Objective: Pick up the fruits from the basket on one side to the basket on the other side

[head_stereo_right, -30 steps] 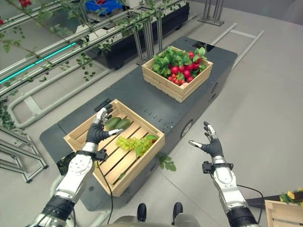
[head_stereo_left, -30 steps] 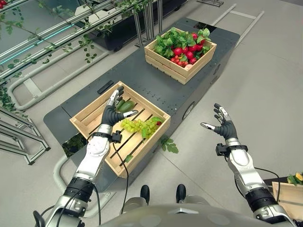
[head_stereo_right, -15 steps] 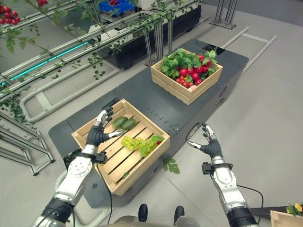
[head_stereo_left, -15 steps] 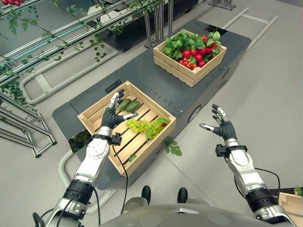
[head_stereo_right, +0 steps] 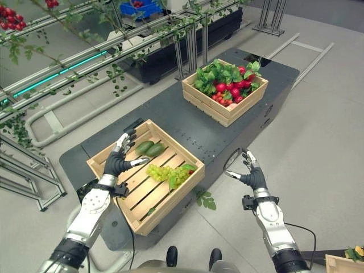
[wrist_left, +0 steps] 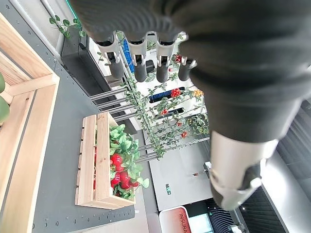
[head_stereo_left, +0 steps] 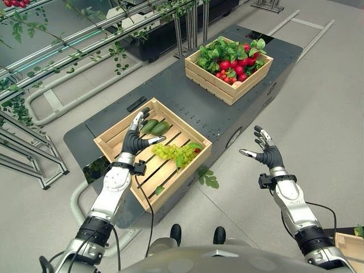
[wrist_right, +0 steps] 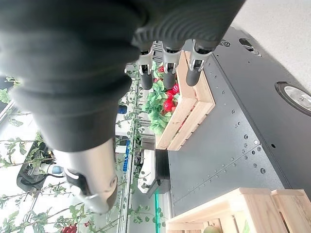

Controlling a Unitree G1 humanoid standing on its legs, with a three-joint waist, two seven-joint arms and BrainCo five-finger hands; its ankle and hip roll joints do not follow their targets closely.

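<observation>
At about nine o'clock in the head views, a run of metal rails (head_stereo_left: 68,42) with trailing green vines crosses toward twelve o'clock. Beside it stands a dark grey platform (head_stereo_left: 187,105) that stretches from roughly eight o'clock up to one o'clock.

On the platform's near end, around the centre-left, sits a slatted wooden crate (head_stereo_left: 182,166). Two dark green fruits (head_stereo_left: 154,126) lie side by side in its far corner, and a bunch of green grapes (head_stereo_left: 170,151) with a leaf rests toward its right side. The left hand (head_stereo_left: 135,139) hovers over the crate's left half, fingers spread and straight, thumb pointing toward the grapes; it has hold of nothing, and its fingertips are well above the green fruits. From the left wrist view the fingers stand extended in a row with nothing between them.

A loose green leaf sprig (head_stereo_left: 206,176) lies on the floor just off the crate's right corner, near five o'clock of it.

At one o'clock, on the platform's far end, a second wooden crate (head_stereo_left: 219,85) holds red fruits (head_stereo_left: 234,63) heaped among green leaves, well apart from the first.

At four o'clock the right hand (head_stereo_left: 267,152) hangs over bare floor beside the platform, palm turned inward, fingers splayed and empty.
</observation>
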